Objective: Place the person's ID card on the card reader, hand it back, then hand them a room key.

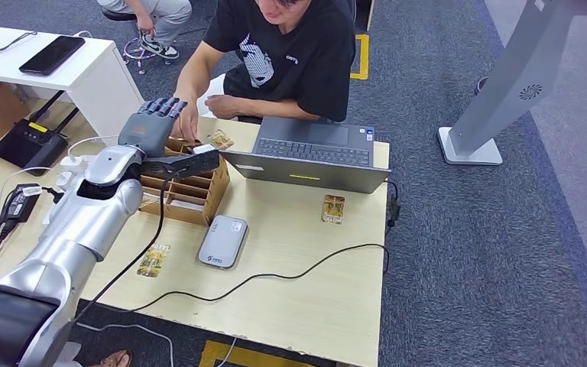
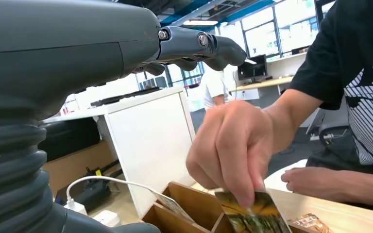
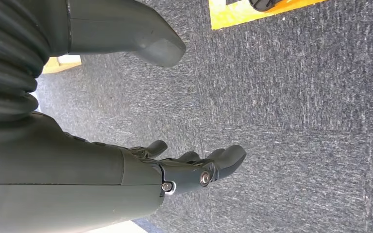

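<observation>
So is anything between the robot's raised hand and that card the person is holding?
Mostly the person's own hand. It pinches the card right over the wooden box, just beyond the robot's left hand, whose fingers hold nothing. The card reader lies on the table nearer the robot, with nothing on it.

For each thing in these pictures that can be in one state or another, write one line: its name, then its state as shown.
Left hand: raised over the wooden organiser, fingers apart, holding nothing.
Right hand: hanging above the carpet, holding nothing.
Laptop: lid open.
Card reader: lying flat on the table, nothing on it.
Wooden organiser: upright, cards in its slots.
Card: pinched by the person's hand at the organiser.
Phone: screen dark.
</observation>
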Controlling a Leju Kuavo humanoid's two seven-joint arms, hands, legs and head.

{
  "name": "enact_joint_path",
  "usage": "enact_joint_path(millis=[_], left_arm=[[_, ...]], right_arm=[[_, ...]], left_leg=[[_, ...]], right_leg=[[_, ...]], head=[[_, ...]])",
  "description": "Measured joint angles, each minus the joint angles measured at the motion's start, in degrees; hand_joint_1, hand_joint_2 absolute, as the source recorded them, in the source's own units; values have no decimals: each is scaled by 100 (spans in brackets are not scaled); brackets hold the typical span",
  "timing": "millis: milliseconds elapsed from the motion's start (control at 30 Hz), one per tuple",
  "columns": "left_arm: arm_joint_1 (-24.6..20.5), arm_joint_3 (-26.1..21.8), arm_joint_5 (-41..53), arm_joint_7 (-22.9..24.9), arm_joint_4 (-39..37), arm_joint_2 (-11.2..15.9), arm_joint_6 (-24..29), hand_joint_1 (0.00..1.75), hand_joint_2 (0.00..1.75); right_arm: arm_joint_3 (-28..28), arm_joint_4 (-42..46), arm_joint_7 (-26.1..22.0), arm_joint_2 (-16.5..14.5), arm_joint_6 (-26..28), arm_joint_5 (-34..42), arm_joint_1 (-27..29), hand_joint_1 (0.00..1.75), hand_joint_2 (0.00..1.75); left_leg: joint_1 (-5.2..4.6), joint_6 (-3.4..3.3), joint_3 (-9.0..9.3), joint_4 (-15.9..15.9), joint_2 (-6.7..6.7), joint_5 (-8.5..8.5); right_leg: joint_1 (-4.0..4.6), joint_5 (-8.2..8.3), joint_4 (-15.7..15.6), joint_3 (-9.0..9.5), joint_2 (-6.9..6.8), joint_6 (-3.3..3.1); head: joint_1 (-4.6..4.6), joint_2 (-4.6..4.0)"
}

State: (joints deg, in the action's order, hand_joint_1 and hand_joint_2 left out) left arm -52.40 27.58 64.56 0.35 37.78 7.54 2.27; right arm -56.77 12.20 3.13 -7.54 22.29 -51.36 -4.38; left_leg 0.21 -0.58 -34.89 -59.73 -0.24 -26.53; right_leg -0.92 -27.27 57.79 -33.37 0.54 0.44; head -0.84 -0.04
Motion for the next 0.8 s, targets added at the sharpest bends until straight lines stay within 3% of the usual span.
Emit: enact_joint_path(millis=[800], left_arm=[[62, 140, 18, 58, 352, 19, -38, 0, 175]], right_arm=[[-110, 0, 23, -5, -3, 34, 0, 0, 175]], left_leg=[[0, 0, -1, 1, 0, 0]], right_leg=[[0, 0, 0, -1, 0, 0]], head=[[0, 1]])
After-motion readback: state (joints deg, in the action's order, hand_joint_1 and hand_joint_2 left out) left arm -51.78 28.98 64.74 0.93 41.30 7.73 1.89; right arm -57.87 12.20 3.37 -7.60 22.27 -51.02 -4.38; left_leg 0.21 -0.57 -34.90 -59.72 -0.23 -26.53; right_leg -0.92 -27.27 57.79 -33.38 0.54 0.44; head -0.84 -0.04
